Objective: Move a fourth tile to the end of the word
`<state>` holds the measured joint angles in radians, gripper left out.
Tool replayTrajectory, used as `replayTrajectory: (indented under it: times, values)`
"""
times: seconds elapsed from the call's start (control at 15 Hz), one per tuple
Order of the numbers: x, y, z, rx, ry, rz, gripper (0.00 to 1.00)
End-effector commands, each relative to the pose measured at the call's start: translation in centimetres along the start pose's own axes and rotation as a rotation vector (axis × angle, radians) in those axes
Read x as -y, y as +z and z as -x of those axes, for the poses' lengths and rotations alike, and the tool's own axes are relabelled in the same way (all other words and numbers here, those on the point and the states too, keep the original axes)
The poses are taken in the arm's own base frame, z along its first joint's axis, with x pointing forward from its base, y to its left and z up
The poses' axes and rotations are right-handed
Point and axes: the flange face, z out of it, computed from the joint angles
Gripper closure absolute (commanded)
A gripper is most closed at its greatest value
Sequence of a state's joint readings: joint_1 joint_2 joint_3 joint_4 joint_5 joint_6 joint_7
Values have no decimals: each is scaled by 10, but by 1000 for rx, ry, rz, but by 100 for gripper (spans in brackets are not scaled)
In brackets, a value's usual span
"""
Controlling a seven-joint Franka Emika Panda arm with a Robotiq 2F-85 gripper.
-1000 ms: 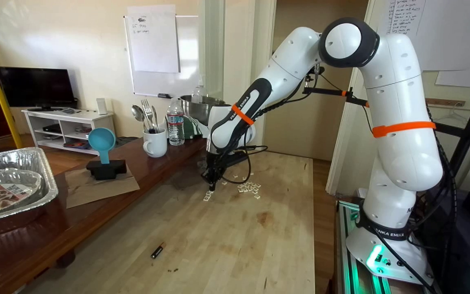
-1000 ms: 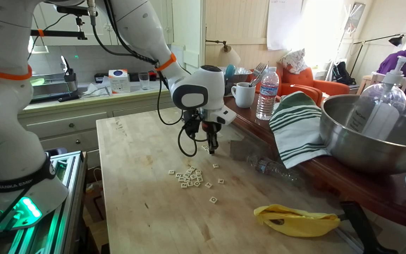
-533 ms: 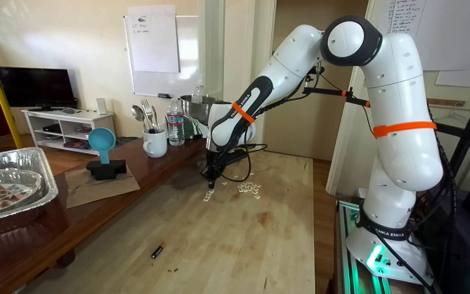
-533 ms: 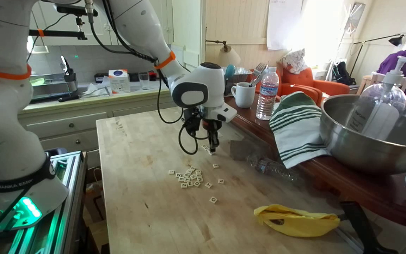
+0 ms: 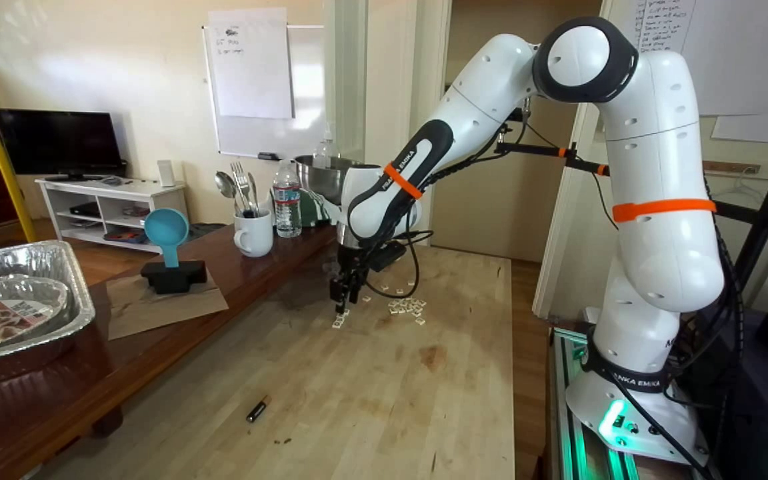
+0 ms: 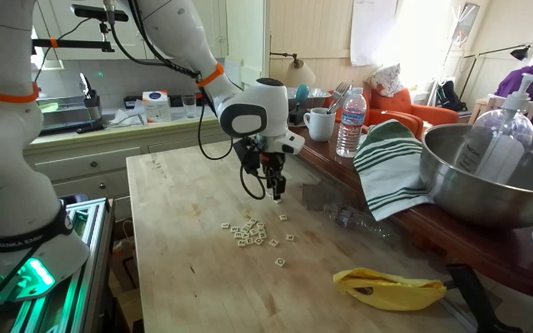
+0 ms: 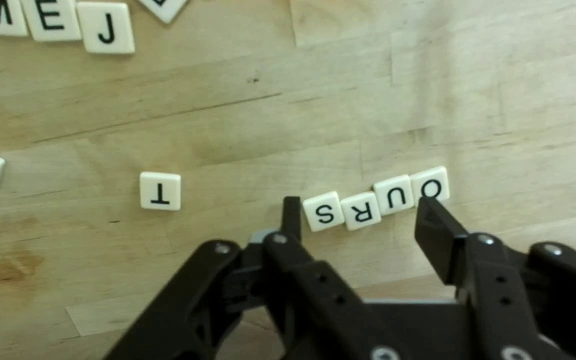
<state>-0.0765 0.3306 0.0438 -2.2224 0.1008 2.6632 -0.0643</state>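
Note:
In the wrist view, the word is a slightly uneven row of whitish letter tiles that reads upside down. At its left end lies the S tile (image 7: 324,212), close against the R tile (image 7: 361,210); then come the U tile (image 7: 394,194) and the O tile (image 7: 430,183). My gripper (image 7: 358,202) is open above the row, holding nothing. One finger (image 7: 291,215) stands just left of the S tile, and the right fingertip hides a corner of the O tile. Both exterior views show the gripper (image 5: 342,310) low over the word (image 5: 338,322), covering part of it.
A loose T tile (image 7: 160,197) lies left of the word. A pile of tiles (image 6: 250,233) sits nearer the robot base, with single tiles around it. A battery (image 5: 257,409), a lying plastic bottle (image 6: 359,219) and a yellow pouch (image 6: 389,289) are also about.
The jaws have gone from shut to open. The wrist has shifted and turned slightly, and the elbow has risen a little. No tile has visibly moved in the exterior views.

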Motion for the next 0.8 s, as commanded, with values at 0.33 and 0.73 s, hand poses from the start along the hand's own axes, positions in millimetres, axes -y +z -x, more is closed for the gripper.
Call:
replayTrajectory:
  times: [0.33,0.73]
  values:
    - [10,-11,20,-8,-156,-12,0]
    - [13,-10,14,1,-175,-7,0]
